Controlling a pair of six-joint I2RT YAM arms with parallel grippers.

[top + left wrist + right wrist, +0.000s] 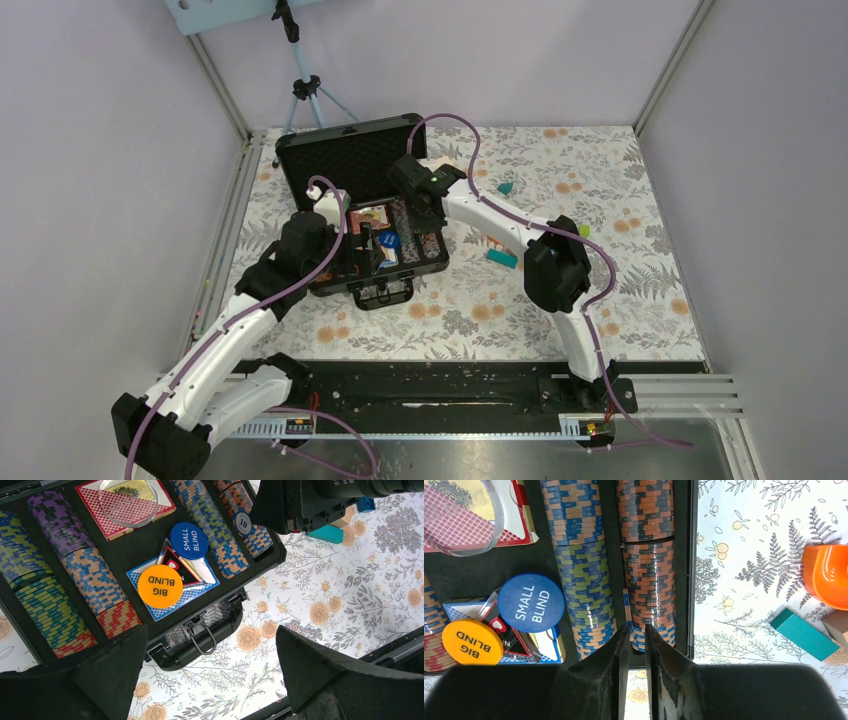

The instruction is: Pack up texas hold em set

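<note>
The black briefcase (352, 155) lies open on the flowered table, lid up at the back, handle (202, 636) toward me. Its tray holds rows of striped poker chips (85, 572), a red card deck (107, 517) under a clear disc (127, 500), and an orange BIG BLIND disc (160, 586) and a blue SMALL BLIND disc (188, 540) on a blue deck. My left gripper (210, 672) is wide open and empty above the case's front edge. My right gripper (636, 628) hovers over the two right rows with its jaws only narrowly apart. A single chip (626, 607) stands on edge between those rows at its left fingertip.
An orange curved block (826, 575), a teal block (804, 634) and a tan block (838, 626) lie on the table right of the case. Another teal piece (507, 187) lies farther back. A tripod (305, 85) stands behind the lid.
</note>
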